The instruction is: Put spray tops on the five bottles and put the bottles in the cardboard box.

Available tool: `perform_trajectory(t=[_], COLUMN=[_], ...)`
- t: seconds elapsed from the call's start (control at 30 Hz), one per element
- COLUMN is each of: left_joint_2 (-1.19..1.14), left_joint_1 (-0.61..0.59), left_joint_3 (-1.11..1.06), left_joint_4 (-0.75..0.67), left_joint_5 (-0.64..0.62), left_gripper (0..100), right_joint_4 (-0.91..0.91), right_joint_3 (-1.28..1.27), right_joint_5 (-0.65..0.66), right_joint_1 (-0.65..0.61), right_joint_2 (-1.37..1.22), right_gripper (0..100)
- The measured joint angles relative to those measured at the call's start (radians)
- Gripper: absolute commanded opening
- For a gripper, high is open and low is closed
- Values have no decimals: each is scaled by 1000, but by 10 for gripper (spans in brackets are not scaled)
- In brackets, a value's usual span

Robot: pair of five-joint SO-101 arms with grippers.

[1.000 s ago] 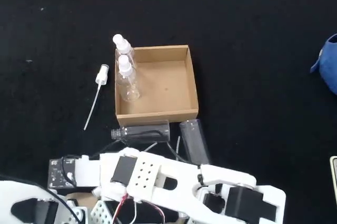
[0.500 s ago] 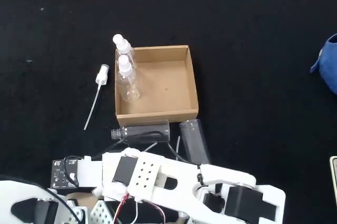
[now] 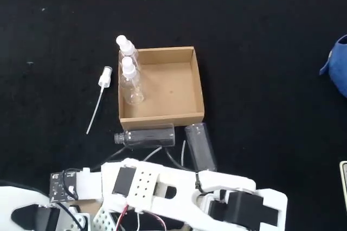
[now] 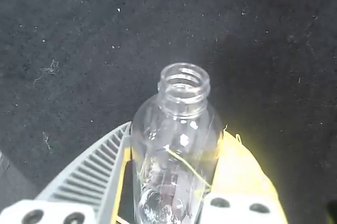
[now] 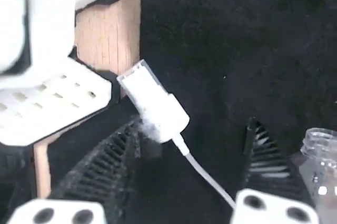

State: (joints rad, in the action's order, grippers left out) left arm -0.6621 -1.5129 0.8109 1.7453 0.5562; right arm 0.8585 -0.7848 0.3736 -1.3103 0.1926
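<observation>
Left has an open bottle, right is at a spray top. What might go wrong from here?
The spray top lies against one finger of the right gripper, whose fingers stand wide apart; closing may catch it skewed or bend its tube.
The left gripper clamps the bottle by its sides; pushing a top in might make it slip.
Two loose bottles lie before the cardboard box, near the arms; a sweep might roll them.
</observation>
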Motion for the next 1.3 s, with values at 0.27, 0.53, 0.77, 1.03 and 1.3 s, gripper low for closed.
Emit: perform_trajectory(t=[0.27, 0.53, 0.77, 1.03, 1.3], left_joint_2=[0, 0, 0, 0, 0], left_joint_1=[0, 0, 0, 0, 0], left_joint_3=[0, 0, 0, 0, 0], left_joint_4=[0, 0, 0, 0, 0], left_joint_5=[0, 0, 0, 0, 0], left_gripper=[29, 29, 29, 29, 29], right_joint_4=[-44, -49, -14, 103, 114], right_joint_3=[2, 2, 2, -46, -129], right_joint_5=[0, 3, 2, -124, -232], right_joint_1=[2, 6, 86, 196, 269], right_joint_2=[-74, -77, -63, 196, 245], right_gripper=[328, 44, 10, 12, 221])
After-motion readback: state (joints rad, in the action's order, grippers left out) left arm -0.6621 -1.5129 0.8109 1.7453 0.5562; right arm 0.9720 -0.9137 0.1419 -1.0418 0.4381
